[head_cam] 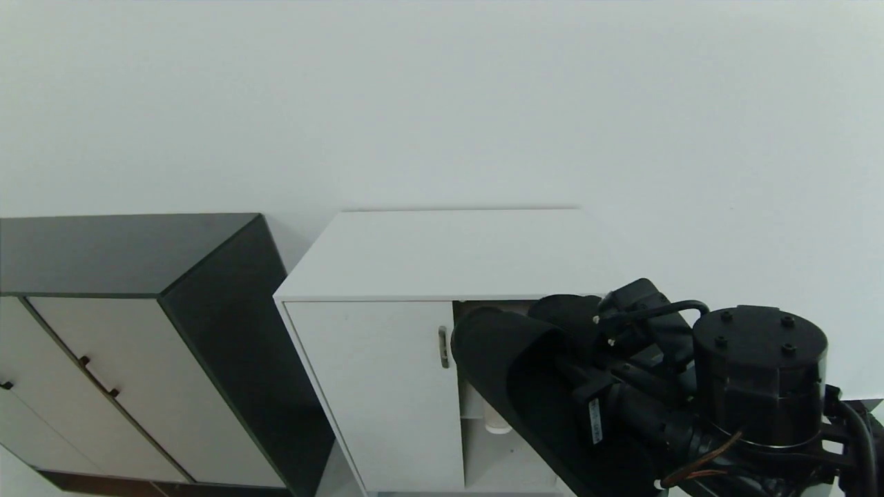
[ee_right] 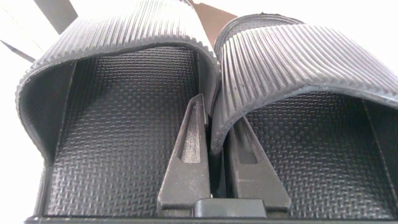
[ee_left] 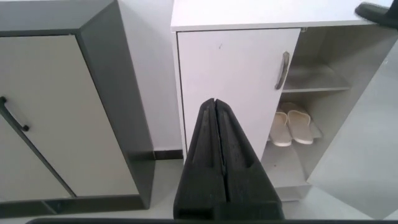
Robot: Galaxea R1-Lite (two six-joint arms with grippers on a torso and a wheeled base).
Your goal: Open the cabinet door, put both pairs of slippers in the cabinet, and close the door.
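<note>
Because the black slippers [ee_right: 124, 112] look like moulded foam or rubber, with ribbed straps and pebbled footbeds, I judge them light, soft and grippy rather than slick, apt to bend and swing but not to break. The right gripper [ee_right: 214, 162] has both at once: one finger [ee_right: 186, 155] lies inside each slipper, and the two are closed almost together on the straps' adjoining inner sides, pinching the pair side by side. That seems the sensible hold, since the strap roots are the stiffest part; a grip on a toe or heel would probably let the sole droop. The pair may sag or twist about so narrow a pinch, so a slow, level carry seems wise. In the head view the pair hangs in front of the cabinet's [head_cam: 442, 252] open right half, just under its top. Inside, the white slippers [ee_left: 292, 126] lie side by side on the lower level, beneath a bare shelf [ee_left: 314, 79], which looks the likelier spot for the black pair. The left door [ee_left: 233, 81] is shut, its handle [ee_left: 283, 70] at the inner edge. The left gripper [ee_left: 215, 112] is closed tight on nothing, well back from that door. A dark cabinet [head_cam: 124, 248] stands just beside the white one, against the wall [head_cam: 442, 103].
</note>
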